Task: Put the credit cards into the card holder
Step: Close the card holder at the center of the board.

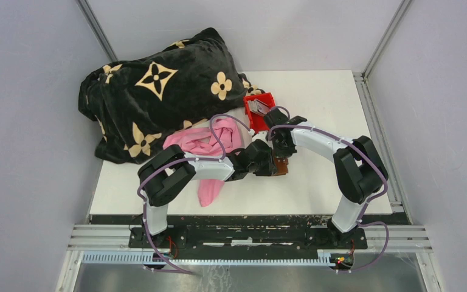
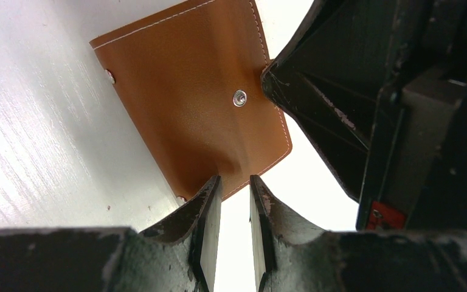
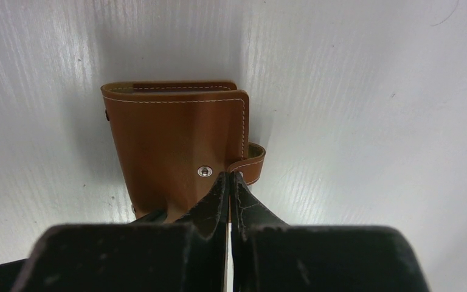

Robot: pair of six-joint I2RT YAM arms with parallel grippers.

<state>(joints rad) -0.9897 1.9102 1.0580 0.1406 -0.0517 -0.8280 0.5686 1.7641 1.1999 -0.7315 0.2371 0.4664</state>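
Note:
The brown leather card holder (image 3: pixel 170 140) lies closed on the white table, its snap stud (image 3: pixel 204 171) facing up; it also shows as the card holder (image 2: pixel 200 103) and, small, as the card holder (image 1: pixel 281 167). My right gripper (image 3: pixel 229 175) is shut on its right edge, where the strap tab (image 3: pixel 250 165) wraps round. My left gripper (image 2: pixel 236 181) is open by a narrow gap, its tips at the holder's near edge with only table between them. Pale flat pieces that look like the credit cards (image 1: pixel 256 107) lie in the red bin.
The red plastic bin (image 1: pixel 266 99) stands just behind the grippers. A pink cloth (image 1: pixel 210 152) lies under the left arm, and a black blanket with cream flowers (image 1: pixel 158 91) fills the back left. The right arm's black finger (image 2: pixel 328 103) crowds the left wrist view.

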